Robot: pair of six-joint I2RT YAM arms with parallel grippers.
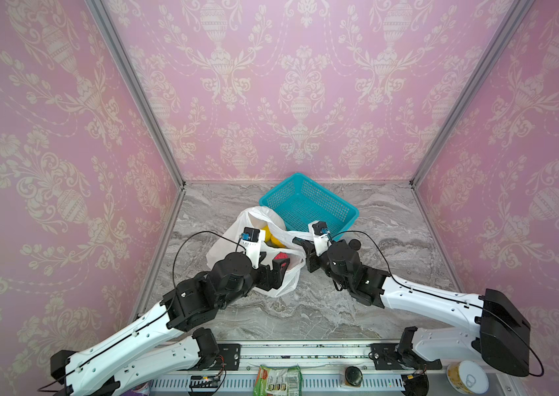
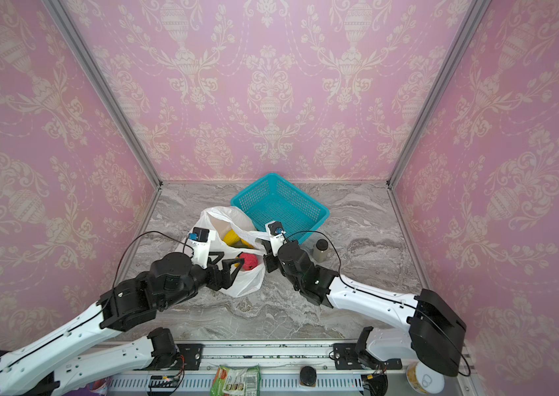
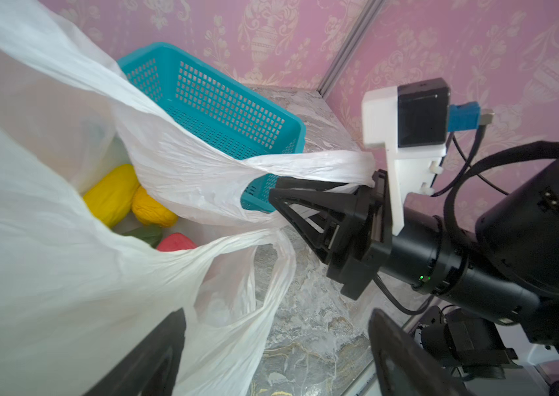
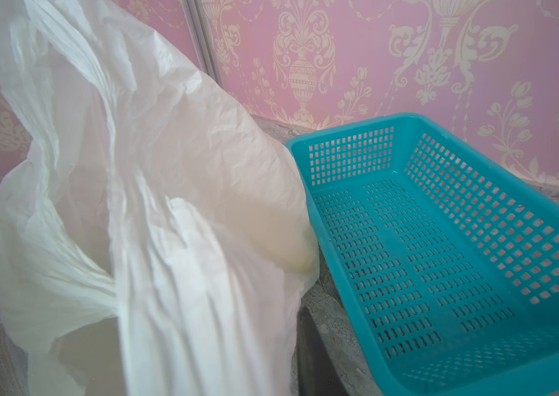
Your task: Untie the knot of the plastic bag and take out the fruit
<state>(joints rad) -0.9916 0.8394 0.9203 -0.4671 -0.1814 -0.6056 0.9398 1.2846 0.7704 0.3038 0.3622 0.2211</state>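
The white plastic bag (image 1: 225, 247) (image 2: 243, 286) (image 3: 48, 274) (image 4: 134, 171) lies on the marble table with its mouth open. No knot is in view, and the two loop handles hang apart. The fruit shows inside: two yellow pieces (image 3: 111, 193) (image 2: 231, 237), a red one (image 3: 175, 242) (image 2: 250, 260) and a green one (image 3: 144, 233). My right gripper (image 1: 300, 243) (image 2: 266, 245) (image 3: 276, 195) is shut on one handle strap (image 3: 305, 163), pulling it taut toward the basket. My left gripper (image 1: 276, 262) (image 2: 230, 260) (image 3: 278, 343) stands open at the bag's near rim, with the slack second handle (image 3: 271, 291) between its fingers.
An empty teal mesh basket (image 1: 308, 205) (image 2: 281, 205) (image 3: 219, 103) (image 4: 442, 257) stands behind the bag, touching it. A small dark-lidded jar (image 2: 320, 249) (image 1: 353, 244) sits just right of my right wrist. Pink walls close in the table on three sides.
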